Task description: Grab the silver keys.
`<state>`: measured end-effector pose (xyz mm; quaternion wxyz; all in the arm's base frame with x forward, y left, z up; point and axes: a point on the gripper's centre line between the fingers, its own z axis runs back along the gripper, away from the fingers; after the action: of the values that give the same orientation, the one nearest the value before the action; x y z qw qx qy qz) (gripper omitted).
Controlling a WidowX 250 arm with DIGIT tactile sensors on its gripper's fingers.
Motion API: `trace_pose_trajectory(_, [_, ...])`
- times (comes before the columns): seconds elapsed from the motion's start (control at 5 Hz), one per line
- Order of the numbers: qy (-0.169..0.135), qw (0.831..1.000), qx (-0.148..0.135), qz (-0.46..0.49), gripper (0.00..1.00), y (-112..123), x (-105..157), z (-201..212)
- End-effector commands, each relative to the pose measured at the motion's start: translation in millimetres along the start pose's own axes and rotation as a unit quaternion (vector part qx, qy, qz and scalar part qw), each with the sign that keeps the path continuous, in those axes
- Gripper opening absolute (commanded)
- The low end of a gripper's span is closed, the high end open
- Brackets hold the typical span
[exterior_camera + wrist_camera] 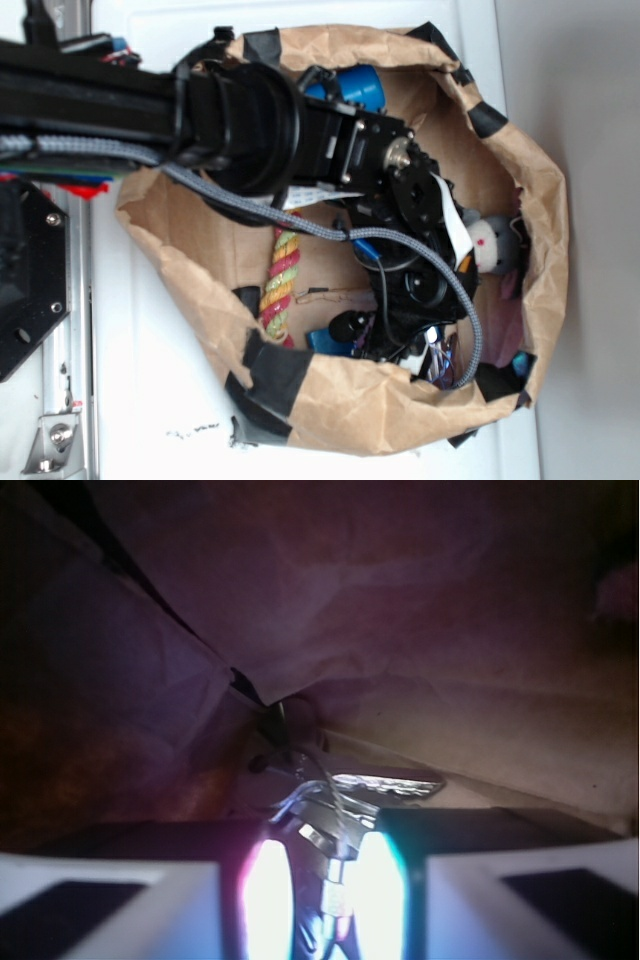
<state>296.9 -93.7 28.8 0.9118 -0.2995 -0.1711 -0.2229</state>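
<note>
In the wrist view the silver keys (385,783) lie bunched on thin wire rings against the brown paper at the bottom of the bag. Part of the bunch runs down between the two glowing pads (268,900). My gripper (322,880) is shut on the silver keys, with only a narrow gap left between the pads. In the exterior view my gripper (418,340) reaches deep into the near right corner of the bag. There the silver keys (440,358) show only as a few glints by the fingers.
The brown paper bag (340,400) with black tape patches walls me in closely. Inside it lie a coloured rope toy (282,280), a blue block (322,342), a grey plush mouse (490,245) and a blue cylinder (360,88) at the far rim.
</note>
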Motion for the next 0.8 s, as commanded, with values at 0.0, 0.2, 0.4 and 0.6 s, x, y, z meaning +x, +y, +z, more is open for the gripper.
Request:
trace_pose_trajectory(0.0, [0.064, 0.993, -0.088, -0.044, 0.0, -38.7, -19.2, -0.8])
trace_pose_trajectory(0.2, [0.06, 0.992, -0.088, -0.074, 0.0, -49.9, -28.5, 2.2])
trace_pose_trajectory(0.4, [0.023, 0.997, -0.032, -0.065, 0.0, -40.5, -19.5, 2.9])
trace_pose_trajectory(0.6, [-0.037, 0.996, 0.082, -0.003, 0.0, -7.3, 6.9, 23.4])
